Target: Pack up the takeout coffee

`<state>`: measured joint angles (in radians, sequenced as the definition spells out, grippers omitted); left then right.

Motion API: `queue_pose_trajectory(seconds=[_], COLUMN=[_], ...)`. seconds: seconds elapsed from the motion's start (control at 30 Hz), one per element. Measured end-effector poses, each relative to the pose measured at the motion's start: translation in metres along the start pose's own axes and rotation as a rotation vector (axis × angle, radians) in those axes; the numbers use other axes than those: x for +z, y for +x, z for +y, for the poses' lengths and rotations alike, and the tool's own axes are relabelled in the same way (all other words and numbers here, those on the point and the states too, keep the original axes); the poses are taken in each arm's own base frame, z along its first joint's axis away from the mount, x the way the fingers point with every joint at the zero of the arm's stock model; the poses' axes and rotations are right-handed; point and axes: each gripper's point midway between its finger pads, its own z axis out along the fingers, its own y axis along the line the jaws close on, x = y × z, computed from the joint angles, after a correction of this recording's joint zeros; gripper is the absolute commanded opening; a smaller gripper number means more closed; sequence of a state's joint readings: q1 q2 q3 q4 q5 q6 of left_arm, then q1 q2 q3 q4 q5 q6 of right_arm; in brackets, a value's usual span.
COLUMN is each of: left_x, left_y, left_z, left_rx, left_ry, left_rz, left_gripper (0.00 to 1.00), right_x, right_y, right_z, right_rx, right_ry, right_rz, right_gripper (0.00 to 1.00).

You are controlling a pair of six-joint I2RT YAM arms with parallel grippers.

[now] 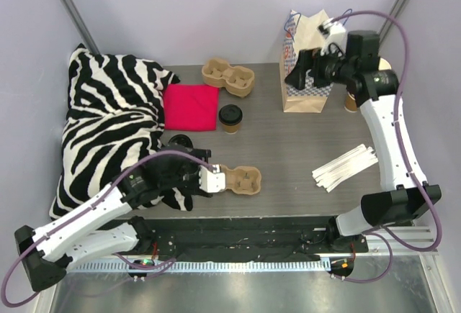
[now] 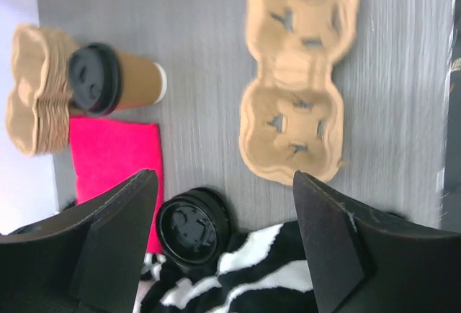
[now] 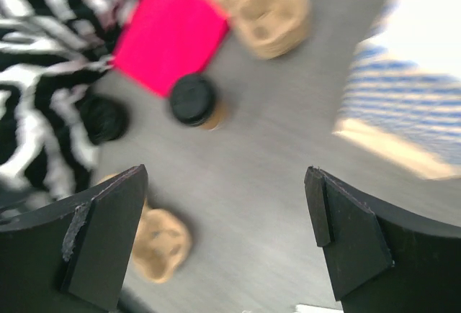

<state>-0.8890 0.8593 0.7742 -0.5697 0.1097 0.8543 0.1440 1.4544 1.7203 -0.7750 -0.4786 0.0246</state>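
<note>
- Coffee first: the takeout coffee (image 1: 231, 117) stands upright mid-table, black lid on, just off the right-hand edge of the pink cloth (image 1: 191, 106), and nothing is touching it.
- Left gripper (image 1: 216, 180) is well above the table at the near side, its jaws spread wide with nothing between them.
- Right in front of it lies a two-cup cardboard carrier (image 1: 241, 178), flat on the grey tabletop (image 1: 281, 140); from the left wrist view the carrier (image 2: 295, 75) sits beyond the fingertips (image 2: 140, 191), not clamped.
- That same view catches the coffee (image 2: 108, 79) further off, beside a stack of carriers (image 2: 36, 90).
- A loose black lid (image 1: 180, 141) rests at the edge of the zebra-print pillow (image 1: 108, 126), close to the left arm.
- Over on the far right, the right gripper (image 1: 295, 75) hangs in the air in front of the brown paper bag (image 1: 306, 97), jaws parted, holding nothing.
- Its wrist camera, blurred, looks down on the coffee (image 3: 193, 101) well below and apart from its fingers (image 3: 108, 234).
- White sticks (image 1: 346, 168) lie fanned out beside the right arm.
</note>
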Motion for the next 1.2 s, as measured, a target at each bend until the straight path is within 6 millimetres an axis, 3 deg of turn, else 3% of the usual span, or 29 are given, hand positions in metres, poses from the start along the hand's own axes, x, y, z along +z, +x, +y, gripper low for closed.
queue_pose_trajectory(seconds=[0.13,0.2,0.27,0.33,0.5,0.77,0.87,1.1,1.17,1.2], left_x=[-0.019,-0.022,-0.022,-0.021,-0.022,-0.031,-0.036,-0.045,-0.046,-0.046], left_y=[-0.016,-0.015,-0.009,-0.001,0.01,0.011,0.014,0.022,0.023,0.023], left_z=[0.022,0.032,0.038,0.045,0.061,0.077,0.076,0.08,0.08,0.08], left_rx=[-0.187,-0.292,-0.395,-0.502,-0.784,-1.112,-1.202,-1.343,-1.361,-1.367], left_ry=[-0.038,-0.05,-0.051,-0.046,0.018,0.13,0.147,0.134,0.131,0.13], left_rz=[-0.008,0.011,0.039,0.075,0.109,0.042,0.031,0.022,0.025,0.026], left_gripper=[0.84,0.86,0.87,0.88,0.88,0.9,0.91,0.91,0.91,0.91], right_x=[-0.017,-0.022,-0.019,-0.01,0.022,0.053,0.058,0.059,0.058,0.058], right_y=[-0.051,-0.076,-0.086,-0.083,-0.047,-0.014,-0.009,0.008,0.01,0.012], right_z=[-0.042,-0.062,-0.075,-0.086,-0.12,-0.152,-0.16,-0.161,-0.16,-0.158], right_rx=[-0.105,-0.2,-0.293,-0.366,-0.518,-0.659,-0.701,-0.74,-0.746,-0.741], right_ry=[0.147,0.212,0.25,0.261,0.256,0.23,0.226,0.182,0.17,0.158], right_rz=[-0.084,-0.112,-0.101,-0.061,0.117,0.266,0.295,0.363,0.369,0.374], right_gripper=[1.0,1.0,1.0,1.0,1.0,1.0,0.91,0.33,0.24,0.14])
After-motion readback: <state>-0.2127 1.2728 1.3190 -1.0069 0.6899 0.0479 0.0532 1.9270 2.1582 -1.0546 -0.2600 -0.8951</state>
